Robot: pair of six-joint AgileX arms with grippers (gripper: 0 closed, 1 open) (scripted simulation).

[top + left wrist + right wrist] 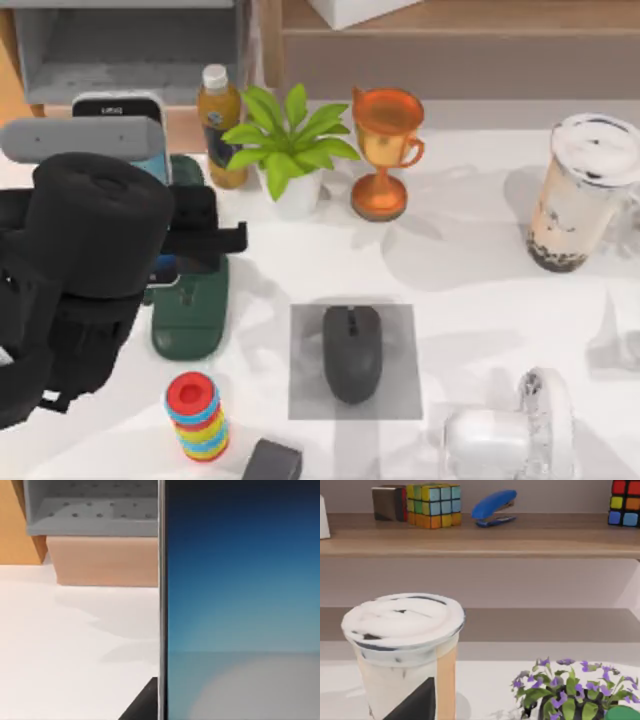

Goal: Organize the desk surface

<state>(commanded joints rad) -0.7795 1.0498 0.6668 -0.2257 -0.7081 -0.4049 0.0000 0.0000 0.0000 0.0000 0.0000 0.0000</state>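
While left arm's black gripper (200, 235) hangs over left side of the plain white matte desk surface (470, 290), a blue-screened phone (240, 600) stands right at its wrist cam; grip state: cannot tell. Beneath it: dark green oblong case (190, 320). Nearby: amber bottle w/ white cap (219, 125), green potted plant (292, 150), orange trophy cup (385, 150), black mouse (351, 352) on grey square mat (400, 390), coloured ring stack (197, 416). Far right: lidded milk-tea cup (580, 195).

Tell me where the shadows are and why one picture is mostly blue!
Top view: the trophy casts a soft grey shadow on the white desk surface. Left wrist view: a blue phone screen sits very close to the camera.
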